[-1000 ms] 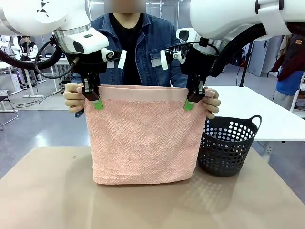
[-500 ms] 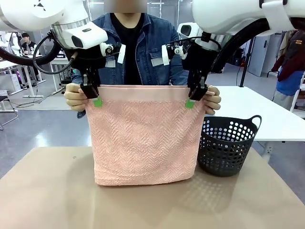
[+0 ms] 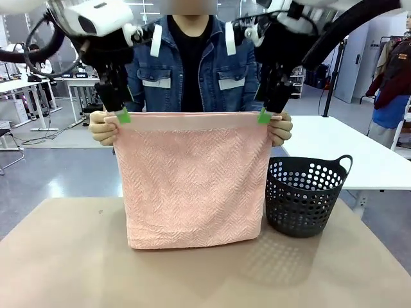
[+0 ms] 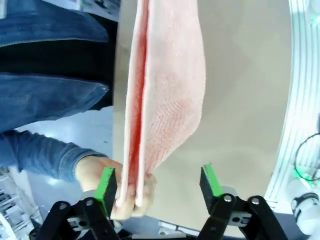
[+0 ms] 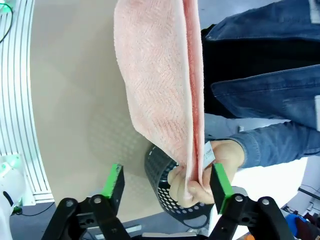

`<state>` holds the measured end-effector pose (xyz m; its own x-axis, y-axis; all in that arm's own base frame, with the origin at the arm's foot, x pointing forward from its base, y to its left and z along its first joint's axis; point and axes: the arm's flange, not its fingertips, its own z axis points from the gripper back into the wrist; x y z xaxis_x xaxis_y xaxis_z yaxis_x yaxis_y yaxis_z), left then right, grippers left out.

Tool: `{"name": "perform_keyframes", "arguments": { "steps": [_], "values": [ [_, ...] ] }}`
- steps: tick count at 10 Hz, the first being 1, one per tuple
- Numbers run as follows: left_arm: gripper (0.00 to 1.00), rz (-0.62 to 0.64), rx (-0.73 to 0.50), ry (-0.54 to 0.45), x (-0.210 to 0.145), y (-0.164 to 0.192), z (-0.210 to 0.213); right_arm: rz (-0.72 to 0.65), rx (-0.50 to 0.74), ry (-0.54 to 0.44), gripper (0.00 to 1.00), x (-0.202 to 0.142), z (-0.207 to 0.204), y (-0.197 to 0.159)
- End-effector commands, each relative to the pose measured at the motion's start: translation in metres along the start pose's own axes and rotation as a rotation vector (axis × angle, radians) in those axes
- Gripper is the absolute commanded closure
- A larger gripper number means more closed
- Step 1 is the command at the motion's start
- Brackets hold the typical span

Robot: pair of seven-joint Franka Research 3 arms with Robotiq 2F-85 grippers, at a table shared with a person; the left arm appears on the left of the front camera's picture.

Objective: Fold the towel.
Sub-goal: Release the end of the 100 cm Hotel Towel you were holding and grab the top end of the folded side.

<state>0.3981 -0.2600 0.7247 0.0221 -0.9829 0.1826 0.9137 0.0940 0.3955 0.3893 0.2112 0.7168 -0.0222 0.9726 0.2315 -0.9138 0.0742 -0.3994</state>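
Front view: we noted the towel (image 3: pixel 192 179) hanging doubled over the tabletop (image 3: pixel 58 256), toward its far edge. One hand (image 3: pixel 103 127) and the other hand (image 3: pixel 280 128) of a person pinched its top corners. The left gripper (image 3: pixel 121 114) and right gripper (image 3: pixel 264 114) stood at those corners. A perforated basket (image 3: pixel 305 196) sat just beside the towel.

Left wrist view: the left gripper (image 4: pixel 158 182) had wide jaws, clamping nothing; the towel (image 4: pixel 165 90) corner lay between them, in the hand (image 4: pixel 90 172).

Right wrist view: the right gripper (image 5: pixel 167 186) was likewise wide and unclamped around the towel (image 5: pixel 160 75) corner.

Person (image 3: pixel 192 70) from waist down behind towel (image 3: pixel 192 186); arms (image 3: pixel 96 16) cut by top edge.
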Motion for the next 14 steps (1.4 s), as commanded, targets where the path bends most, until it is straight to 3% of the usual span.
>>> {"name": "perform_keyframes", "arguments": {
  "steps": [1,6,11,13,14],
  "values": [
    [0.0,0.019,0.069,0.004,-0.001,-0.002,0.003,0.008,-0.053,0.014,0.0,0.001,0.004,-0.001],
    [0.0,-0.031,0.054,0.006,0.012,0.028,-0.003,0.059,-0.064,0.034,0.0,0.02,-0.006,-0.029],
    [0.0,-0.033,-0.087,0.108,0.01,0.049,-0.048,0.046,0.074,0.082,0.0,0.029,-0.051,-0.062],
    [0.0,-0.029,-0.124,0.087,0.006,0.053,-0.059,0.034,0.123,0.111,0.0,0.03,-0.066,-0.065],
    [0.6,-0.043,-0.124,0.09,0.004,0.051,-0.061,0.04,0.126,0.126,0.6,0.029,-0.067,-0.064]
  ]
}}
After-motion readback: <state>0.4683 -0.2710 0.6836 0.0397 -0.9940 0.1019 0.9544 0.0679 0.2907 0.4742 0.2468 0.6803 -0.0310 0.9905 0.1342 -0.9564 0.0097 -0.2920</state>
